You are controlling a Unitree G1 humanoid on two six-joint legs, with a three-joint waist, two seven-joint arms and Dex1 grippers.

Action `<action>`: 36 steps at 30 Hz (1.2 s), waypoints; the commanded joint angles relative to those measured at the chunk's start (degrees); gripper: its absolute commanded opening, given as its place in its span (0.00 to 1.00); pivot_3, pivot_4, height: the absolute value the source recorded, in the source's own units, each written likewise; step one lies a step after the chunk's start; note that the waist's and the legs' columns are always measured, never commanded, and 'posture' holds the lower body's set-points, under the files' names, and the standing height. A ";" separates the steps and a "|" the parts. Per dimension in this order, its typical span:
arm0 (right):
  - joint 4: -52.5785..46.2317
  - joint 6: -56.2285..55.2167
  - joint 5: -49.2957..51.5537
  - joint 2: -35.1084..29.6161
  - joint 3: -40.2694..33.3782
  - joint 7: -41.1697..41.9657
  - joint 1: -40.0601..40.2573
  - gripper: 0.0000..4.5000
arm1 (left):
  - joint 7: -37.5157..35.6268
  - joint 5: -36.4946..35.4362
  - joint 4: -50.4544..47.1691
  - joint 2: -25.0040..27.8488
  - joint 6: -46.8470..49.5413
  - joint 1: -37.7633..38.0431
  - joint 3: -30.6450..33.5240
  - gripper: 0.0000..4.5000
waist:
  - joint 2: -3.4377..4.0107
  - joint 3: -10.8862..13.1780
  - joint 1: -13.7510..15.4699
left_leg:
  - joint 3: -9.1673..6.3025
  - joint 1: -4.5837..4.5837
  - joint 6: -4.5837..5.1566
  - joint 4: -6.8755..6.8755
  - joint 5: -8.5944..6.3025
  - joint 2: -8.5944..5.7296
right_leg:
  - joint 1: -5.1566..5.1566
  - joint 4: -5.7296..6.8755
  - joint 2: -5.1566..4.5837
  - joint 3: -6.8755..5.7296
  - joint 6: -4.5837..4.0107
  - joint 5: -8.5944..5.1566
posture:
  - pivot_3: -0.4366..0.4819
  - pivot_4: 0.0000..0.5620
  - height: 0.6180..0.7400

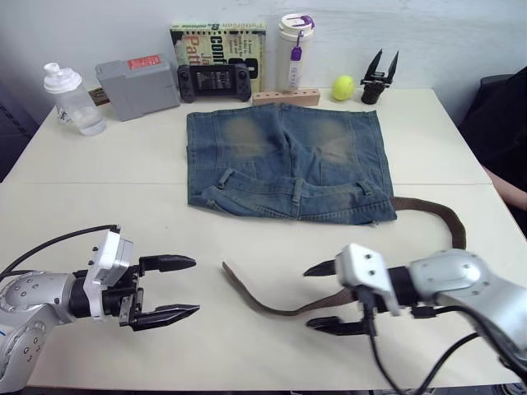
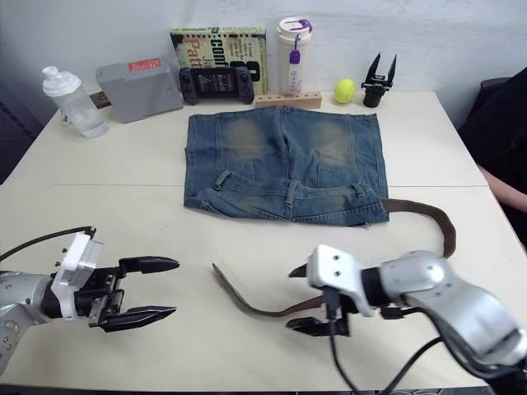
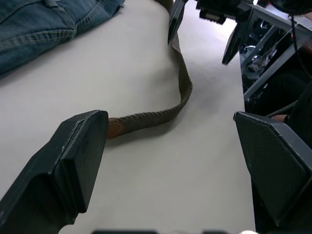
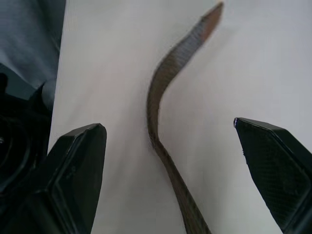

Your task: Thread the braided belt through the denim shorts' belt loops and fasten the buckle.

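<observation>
So the shorts are lying flat in the middle of the desk, toward the far edge, waistband facing the near edge with the belt loops along it. The belt isn't in any loop: it comes out from under the shorts' right waistband corner, curves out toward the desk's right edge, then swings back along the near side and ends with its tan tip between the two grippers.

Right gripper has its fingers wide apart, straddling the strap without touching it. Left gripper is spread open too, just short of the belt's tip, holding nothing.

Along the far edge: a bottle, a grey box, a game controller, a book, a tumbler and a tennis ball.
</observation>
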 commanded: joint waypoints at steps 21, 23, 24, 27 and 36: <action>14.50 -2.21 15.06 7.48 -13.84 7.70 -5.08 0.01 | 5.67 -13.63 2.91 -7.99 9.73 -2.25 0.98 1.00 | -0.11 0.00 -0.97 | -0.10 0.07 0.03 0.13 0.06 -0.01 | 0.14 0.18 -0.03 -0.06 0.05 0.08 | 0.48 0.27 0.61; 15.66 3.41 23.67 6.72 -18.98 7.22 -7.86 0.01 | 8.72 -19.54 1.97 -11.29 13.32 -4.09 -1.28 1.00 | -0.10 0.01 -1.04 | -0.11 0.07 0.04 0.12 0.05 -0.01 | 0.14 0.17 -0.04 -0.08 0.05 0.08 | 0.48 0.27 0.61; 16.17 5.98 27.62 6.25 -20.99 6.74 -9.15 0.01 | 10.48 -22.17 1.78 -13.14 14.71 -5.44 -2.55 1.00 | -0.08 0.02 -1.02 | -0.15 0.06 0.04 0.10 0.06 -0.01 | 0.14 0.15 -0.04 -0.09 0.05 0.08 | 0.48 0.27 0.61; 16.41 11.54 35.02 4.70 -24.07 5.85 -10.97 0.01 | 17.19 -27.37 2.73 -19.57 16.36 -10.80 -5.42 1.00 | -0.08 0.03 -0.95 | -0.19 0.06 0.09 0.11 0.08 0.00 | 0.15 0.18 -0.02 -0.14 0.05 0.08 | 0.48 0.27 0.61; 14.67 14.95 43.63 5.12 -26.88 -0.69 -10.77 0.01 | 28.70 -37.69 7.07 -30.69 21.82 -21.62 -12.49 1.00 | -0.18 0.08 -1.04 | -0.21 0.03 0.22 0.39 0.13 -0.10 | 0.36 0.13 0.01 -0.22 0.33 0.23 | 0.48 0.27 0.61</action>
